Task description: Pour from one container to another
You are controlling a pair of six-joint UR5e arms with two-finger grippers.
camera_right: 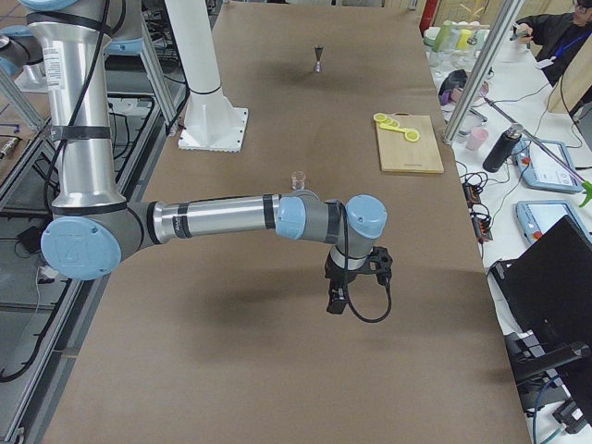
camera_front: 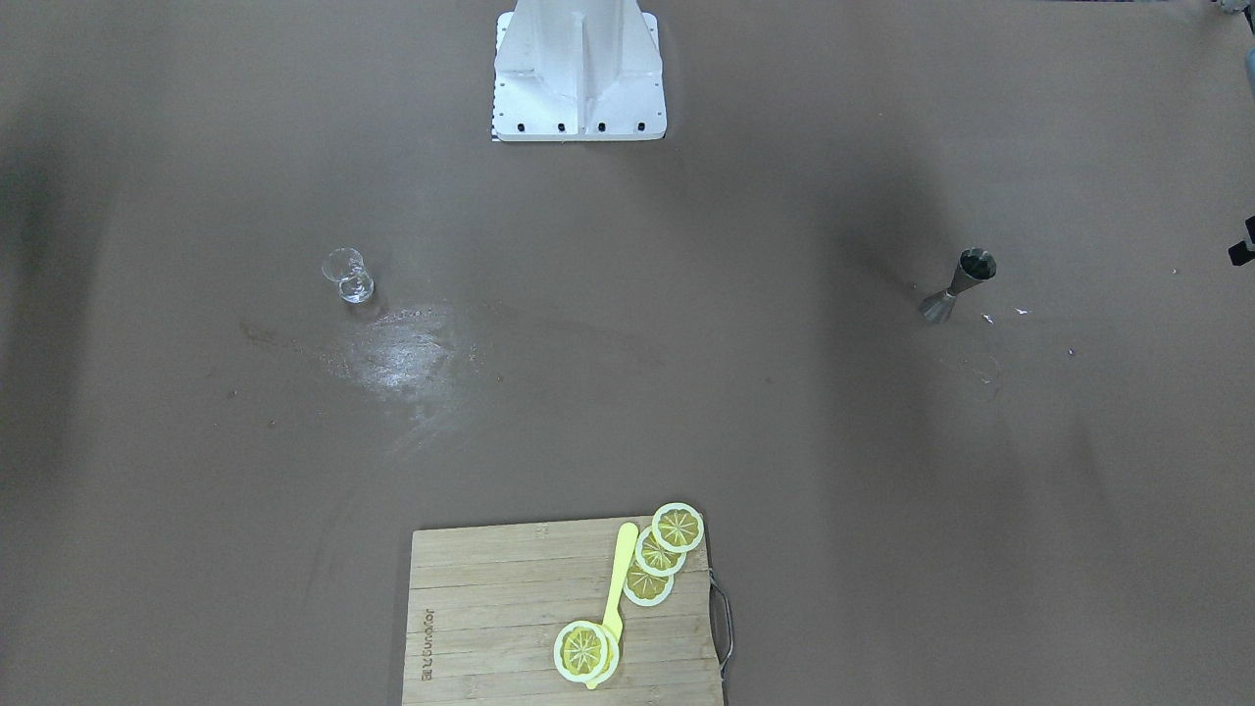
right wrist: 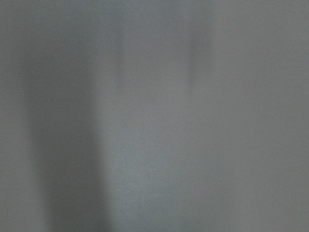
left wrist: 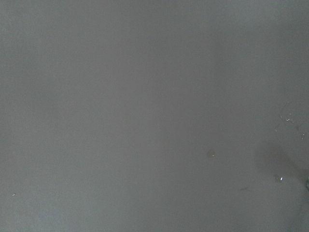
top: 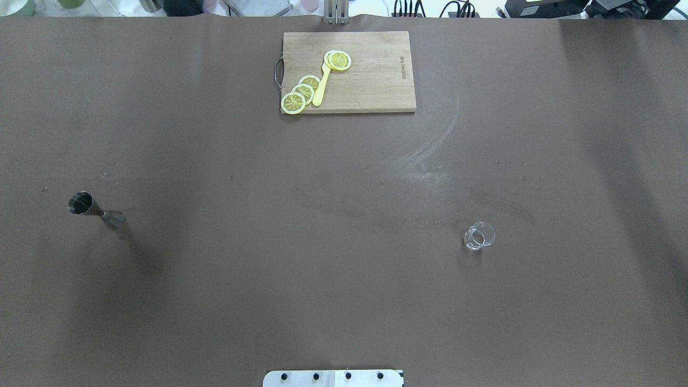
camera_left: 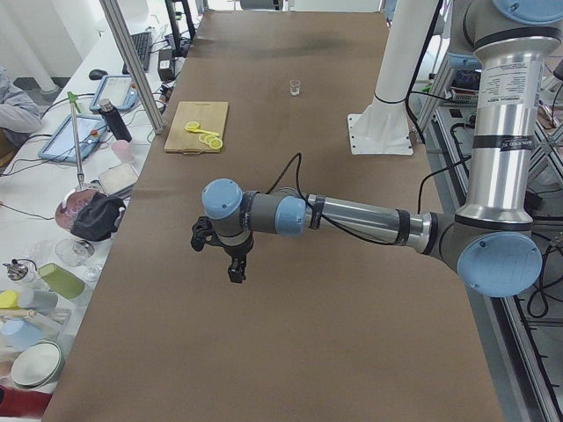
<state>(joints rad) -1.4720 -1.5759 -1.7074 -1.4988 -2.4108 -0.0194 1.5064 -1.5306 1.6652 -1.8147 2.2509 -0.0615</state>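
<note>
A steel jigger [camera_front: 961, 284] [top: 94, 209] stands upright on the brown table on my left side; in the exterior right view the jigger [camera_right: 318, 58] is far off. A small clear glass [camera_front: 349, 275] [top: 478, 235] [camera_right: 298, 178] stands on my right side. My left gripper [camera_left: 236, 274] hangs over the table's left end, fingers pointing down, away from the jigger. My right gripper [camera_right: 338, 303] hangs over the right end, nearer the camera than the glass. Both show clearly only in the side views, so I cannot tell their state. Both wrist views show just bare table surface.
A wooden cutting board [camera_front: 490, 628] [top: 371, 80] with lemon slices [top: 301, 94] and a yellow utensil [top: 321, 88] lies at the table's far edge from the robot base [camera_front: 578, 88]. A person [camera_right: 555, 37] sits beside desks cluttered with bottles and tablets.
</note>
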